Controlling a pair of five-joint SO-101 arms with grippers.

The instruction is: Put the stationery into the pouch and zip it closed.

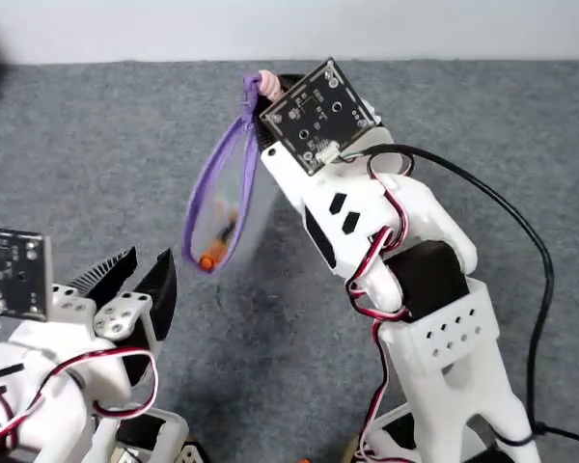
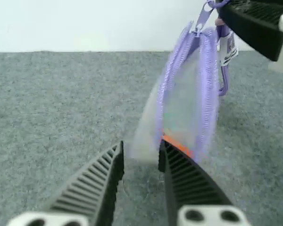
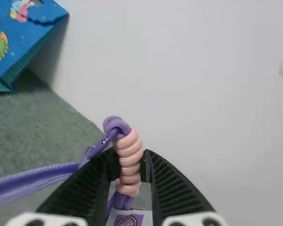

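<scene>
Hanging above grey carpeted table [image 1: 96, 145]: translucent soft pouch with purple zipper edge [image 1: 222, 193], orange stationery item [image 1: 208, 260] inside at low end. Right gripper [image 3: 127, 162] clamped on pink coiled cord [image 3: 127, 143] at pouch top. Left gripper [image 2: 140, 146] parted, empty, tips just beside pouch's low end. Zipper mouth looks agape. Likely step: anchor low end. Advice: pinch fabric corner only, not orange item; hold firm, keep pouch taut so slider runs without bunching.
</scene>
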